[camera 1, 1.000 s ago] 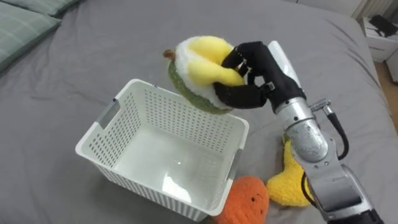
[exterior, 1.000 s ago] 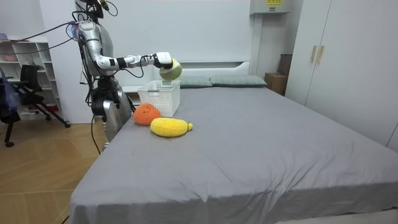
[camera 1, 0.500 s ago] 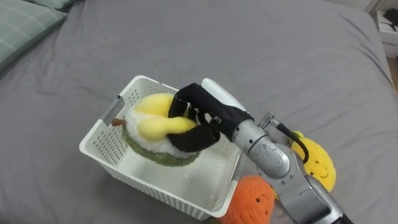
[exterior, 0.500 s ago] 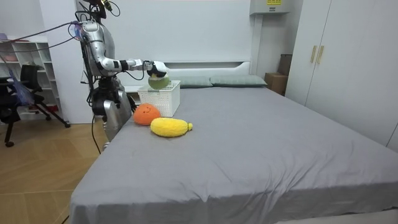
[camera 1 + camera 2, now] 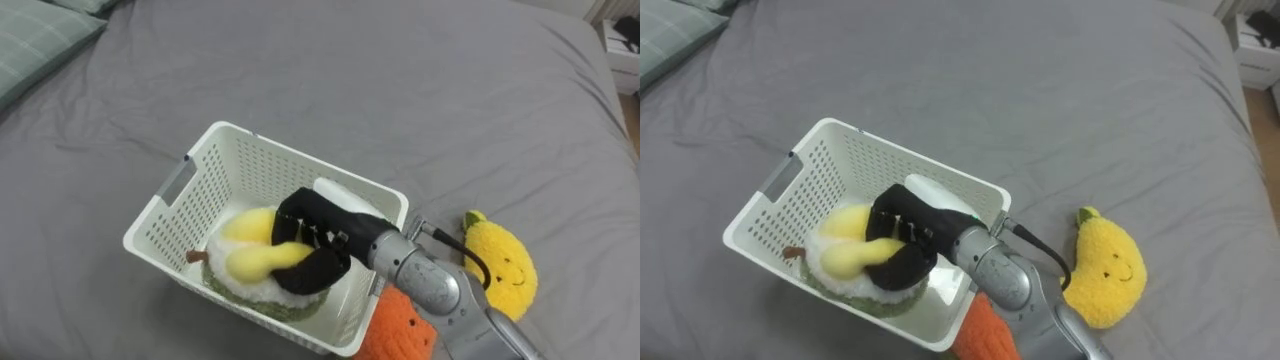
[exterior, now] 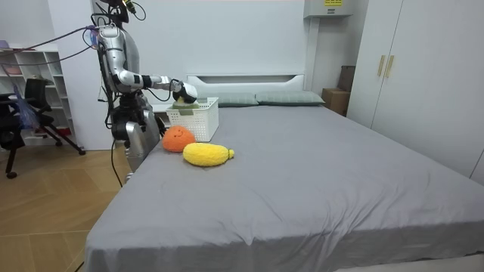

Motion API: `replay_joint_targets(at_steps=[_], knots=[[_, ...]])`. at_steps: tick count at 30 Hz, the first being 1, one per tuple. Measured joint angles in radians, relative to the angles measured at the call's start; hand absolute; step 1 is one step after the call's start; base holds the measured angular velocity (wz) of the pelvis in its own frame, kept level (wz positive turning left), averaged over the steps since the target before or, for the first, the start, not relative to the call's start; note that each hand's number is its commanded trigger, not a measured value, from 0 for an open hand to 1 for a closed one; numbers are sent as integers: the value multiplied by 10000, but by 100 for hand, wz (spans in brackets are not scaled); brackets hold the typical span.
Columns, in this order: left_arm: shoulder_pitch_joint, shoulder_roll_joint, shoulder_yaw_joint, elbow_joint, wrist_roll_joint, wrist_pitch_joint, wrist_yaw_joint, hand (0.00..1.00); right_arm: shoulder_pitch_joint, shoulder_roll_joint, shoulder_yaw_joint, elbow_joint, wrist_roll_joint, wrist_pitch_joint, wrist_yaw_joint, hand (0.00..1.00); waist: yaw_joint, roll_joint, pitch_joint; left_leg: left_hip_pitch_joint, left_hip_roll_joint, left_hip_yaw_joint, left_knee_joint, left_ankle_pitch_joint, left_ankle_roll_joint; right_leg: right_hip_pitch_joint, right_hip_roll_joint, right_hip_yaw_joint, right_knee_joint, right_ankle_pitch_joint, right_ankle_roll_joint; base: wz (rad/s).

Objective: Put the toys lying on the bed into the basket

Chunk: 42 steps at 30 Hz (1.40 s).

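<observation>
— Where is the round soft toy (image 5: 245, 232)?

— It is down inside the white basket (image 5: 262, 160), low by the near wall. It is yellow on top, with white and green under that.

— Is the robot holding it?

— Yes. The right hand (image 5: 318, 238) reaches over the basket's right rim, and its fingers are curled round the toy. I think it holds on so the toy goes right to the bottom and does not fall out. It has not let go yet.

— Why is the basket on the bed (image 5: 400, 90)?

— I think so the toys are close and the arm only needs a short reach.

— How many toys are there?

— Three. One is in the basket. Two lie on the grey bed outside it: an orange toy (image 5: 398, 322) just beside the basket's near right corner, and a yellow toy (image 5: 502, 268) with a smile, a bit more to the right of the basket.

— And baskets?

— Just one. Two toys are left to pick up, I guess.
</observation>
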Motion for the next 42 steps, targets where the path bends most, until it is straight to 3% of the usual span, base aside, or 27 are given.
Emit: replay_joint_targets(at_steps=[1,2,10,25,33,42], knots=[[0,9,7,0,0,0,0,0,-1,11,-1,41,3,0,0,18,6,-22,-3,0,1,1,1,0,0,-1,0,-6,0,0,0,0],[0,23,12,0,1,0,-1,0,-1,44,-7,135,1,0,-2,0,12,-44,-9,2,0,-1,2,0,0,-1,-1,-5,0,0,0,0],[0,61,13,4,-116,-33,-20,0,-2,40,-280,466,-137,0,-47,0,6,-46,49,0,-3,-11,30,-1,1,4,-9,-14,2,3,1,0],[-22,196,15,33,-176,-43,-386,0,-3,75,-474,509,-195,-6,-2,0,-49,-57,48,-118,-2,-1,52,-1,2,-126,-5,-32,-2,3,1,0],[4,198,27,-28,-164,-43,-413,0,-3,79,-681,-219,-594,-20,-105,0,-162,12,92,-172,-1,-22,52,-1,2,-140,-11,-55,-2,3,1,1],[133,190,28,-75,-176,-73,-343,0,35,52,-1156,-590,-527,-251,-735,0,-311,71,49,-65,4,82,76,3,7,-120,-12,-4,15,3,1,-2]])
